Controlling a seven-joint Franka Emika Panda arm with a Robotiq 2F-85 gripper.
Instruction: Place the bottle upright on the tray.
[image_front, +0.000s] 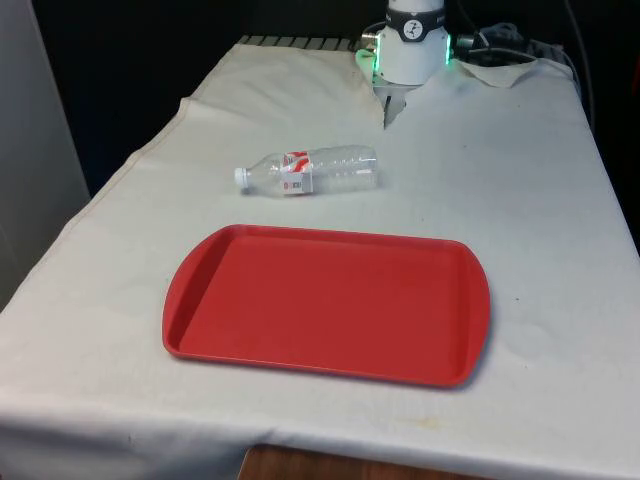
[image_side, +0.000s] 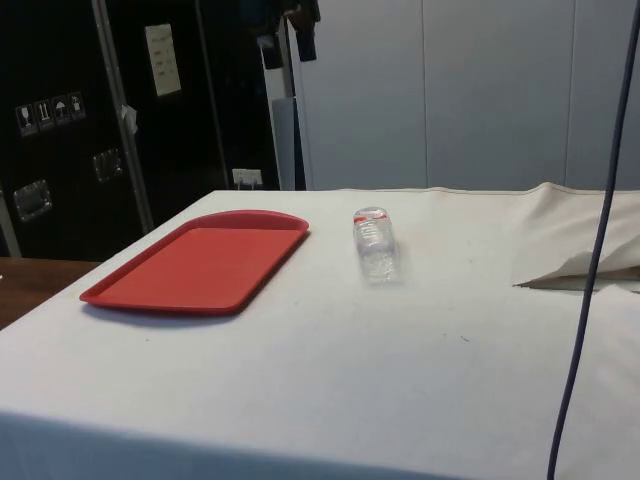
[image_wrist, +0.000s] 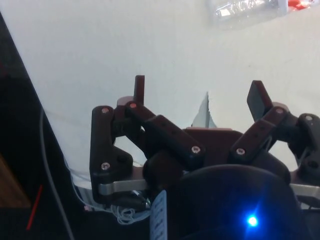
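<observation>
Fingers (image_wrist: 199, 95) spread, holding nothing — the bottle (image_wrist: 248, 8) lies on its side, well apart.

The clear plastic bottle with a white cap (image_front: 310, 170) lies on its side on the white-clothed table (image_front: 540, 200), its cap toward the front view's left. The flat red plastic tray (image_front: 326, 303) sits in front of it, nearer the front camera, apart from the bottle. In the side view the bottle (image_side: 376, 243) lies just right of the tray (image_side: 200, 262).
</observation>
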